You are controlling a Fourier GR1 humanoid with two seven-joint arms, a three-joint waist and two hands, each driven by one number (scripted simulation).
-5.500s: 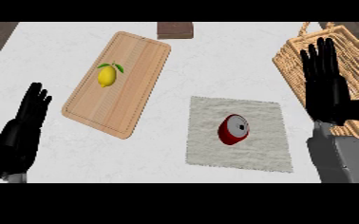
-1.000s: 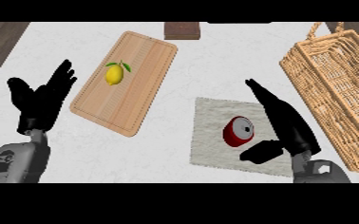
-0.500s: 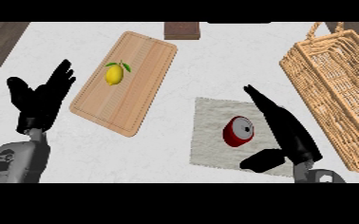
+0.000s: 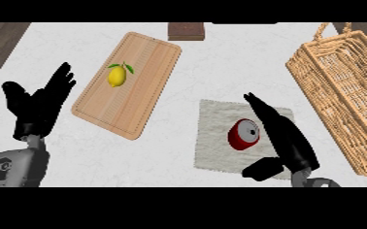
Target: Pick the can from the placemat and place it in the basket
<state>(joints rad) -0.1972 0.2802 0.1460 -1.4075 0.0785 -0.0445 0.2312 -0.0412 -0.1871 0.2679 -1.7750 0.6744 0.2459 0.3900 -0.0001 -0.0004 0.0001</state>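
Can: a red can (image 4: 244, 134) with a silver end lies on its side on the placemat, at about the placemat's middle, its round end turned up toward the view.
Placemat: a pale grey cloth placemat (image 4: 215, 140), roughly square and slightly skewed, lies flat on the white marbled counter (image 4: 237, 63) in the lower middle-right of the view.
Right hand: the black right hand (image 4: 285, 140) comes in from the lower right and lies over the placemat's right part, just right of the can; its fingers are stretched out straight, pointing up and left, with the thumb spread apart below the can. It is open and grips nothing; whether its fingers touch the can's side cannot be told.
Basket: a woven wicker basket (image 4: 331, 85) stands at the right edge, right of the placemat and apart from it, partly cut off by the view's edge.
Cutting board: a light wooden cutting board (image 4: 143, 73) lies tilted on the counter, left of the placemat and apart from it.
Lemon: a yellow lemon (image 4: 117, 76) with green leaves sits on the board's upper left part.
Left hand: the black left hand (image 4: 39, 107) shows at the left edge, left of the board, open with fingers up, resting.
Dark block: a small brown object (image 4: 186, 30) lies at the counter's far edge, above the board.
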